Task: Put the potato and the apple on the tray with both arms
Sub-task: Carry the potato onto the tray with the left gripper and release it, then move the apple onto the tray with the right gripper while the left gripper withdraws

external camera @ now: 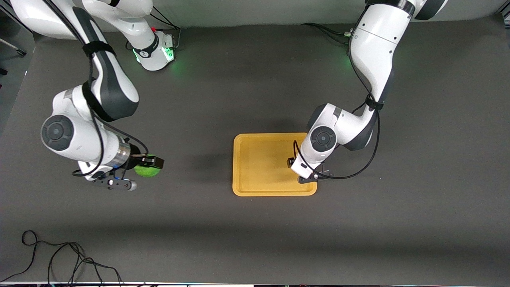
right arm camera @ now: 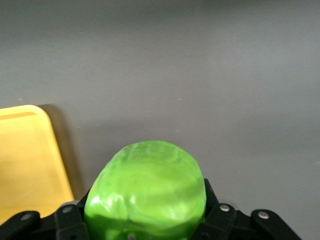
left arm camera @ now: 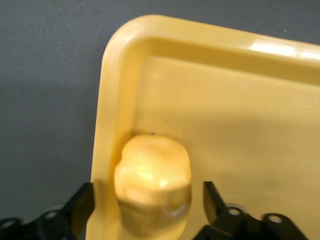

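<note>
The yellow tray (external camera: 259, 163) lies mid-table. My left gripper (external camera: 295, 166) is low over the tray corner toward the left arm's end. In the left wrist view the lumpy yellow potato (left arm camera: 152, 182) rests in the tray (left arm camera: 225, 110) against its rim. The left gripper (left arm camera: 147, 200) is open around it, with a gap on each side. My left hand hides the potato in the front view. My right gripper (external camera: 150, 164) is shut on the green apple (external camera: 146, 170) over bare table toward the right arm's end. The apple (right arm camera: 147, 192) fills the right gripper (right arm camera: 145, 220), with the tray's corner (right arm camera: 25, 155) beside it.
The dark grey table (external camera: 223, 239) stretches between the apple and the tray. A black cable (external camera: 59, 259) loops on the table at the corner nearest the front camera, toward the right arm's end.
</note>
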Controlling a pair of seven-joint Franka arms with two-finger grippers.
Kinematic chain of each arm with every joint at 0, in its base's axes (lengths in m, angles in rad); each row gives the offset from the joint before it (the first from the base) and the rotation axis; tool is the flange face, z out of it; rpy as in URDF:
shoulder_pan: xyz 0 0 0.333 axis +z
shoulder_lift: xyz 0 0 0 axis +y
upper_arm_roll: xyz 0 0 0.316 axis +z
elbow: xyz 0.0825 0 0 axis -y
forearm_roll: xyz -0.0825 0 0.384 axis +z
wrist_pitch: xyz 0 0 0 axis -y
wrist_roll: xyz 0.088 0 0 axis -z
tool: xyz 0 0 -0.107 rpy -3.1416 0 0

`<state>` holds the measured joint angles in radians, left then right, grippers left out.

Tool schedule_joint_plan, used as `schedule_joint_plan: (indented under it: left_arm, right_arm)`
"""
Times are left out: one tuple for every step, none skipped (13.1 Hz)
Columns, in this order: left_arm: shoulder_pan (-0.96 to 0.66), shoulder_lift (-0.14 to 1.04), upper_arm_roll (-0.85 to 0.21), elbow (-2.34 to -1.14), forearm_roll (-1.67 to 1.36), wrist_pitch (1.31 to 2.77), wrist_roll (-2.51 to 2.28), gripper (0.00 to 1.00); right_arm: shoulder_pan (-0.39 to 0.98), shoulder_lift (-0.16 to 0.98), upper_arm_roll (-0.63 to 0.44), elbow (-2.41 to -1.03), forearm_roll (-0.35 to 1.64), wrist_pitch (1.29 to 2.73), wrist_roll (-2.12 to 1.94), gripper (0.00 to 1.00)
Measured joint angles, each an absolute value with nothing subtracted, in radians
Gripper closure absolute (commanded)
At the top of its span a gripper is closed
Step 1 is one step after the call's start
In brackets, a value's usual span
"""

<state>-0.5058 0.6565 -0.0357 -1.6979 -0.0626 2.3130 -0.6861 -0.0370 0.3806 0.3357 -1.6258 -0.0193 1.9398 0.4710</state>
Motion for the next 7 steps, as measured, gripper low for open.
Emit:
schedule_joint_plan:
  left_arm:
    - [-0.505, 0.65, -0.033, -1.691, -0.063, 2.307, -0.687, 0.0]
    - [-0.504, 0.634, -0.029, -1.687, -0.063, 2.286, -0.687, 0.0]
    - [-0.495, 0.606, -0.023, -1.681, -0.063, 2.251, -0.688, 0.0]
    - [-0.47, 0.566, -0.018, -1.674, -0.063, 2.201, -0.679, 0.0]
    - [-0.427, 0.516, -0.015, -1.666, -0.062, 2.138, -0.64, 0.0]
    - [-0.372, 0.46, -0.013, -1.663, -0.061, 2.067, -0.568, 0.0]
    - [-0.307, 0.4, -0.01, -1.662, -0.061, 1.99, -0.474, 0.0]
  right_arm:
    - [-0.037, 0.396, 0.353, -1.614, -0.019, 1.953, 0.5, 0.71]
    - [-0.038, 0.414, 0.378, -1.608, -0.019, 1.99, 0.545, 0.71]
    - [-0.035, 0.438, 0.418, -1.607, -0.021, 2.04, 0.619, 0.71]
    - [-0.023, 0.468, 0.46, -1.606, -0.046, 2.088, 0.697, 0.71]
    - [-0.006, 0.501, 0.494, -1.606, -0.097, 2.128, 0.756, 0.71]
    - [0.007, 0.537, 0.529, -1.606, -0.147, 2.163, 0.806, 0.71]
    - [0.016, 0.573, 0.559, -1.606, -0.197, 2.201, 0.859, 0.71]
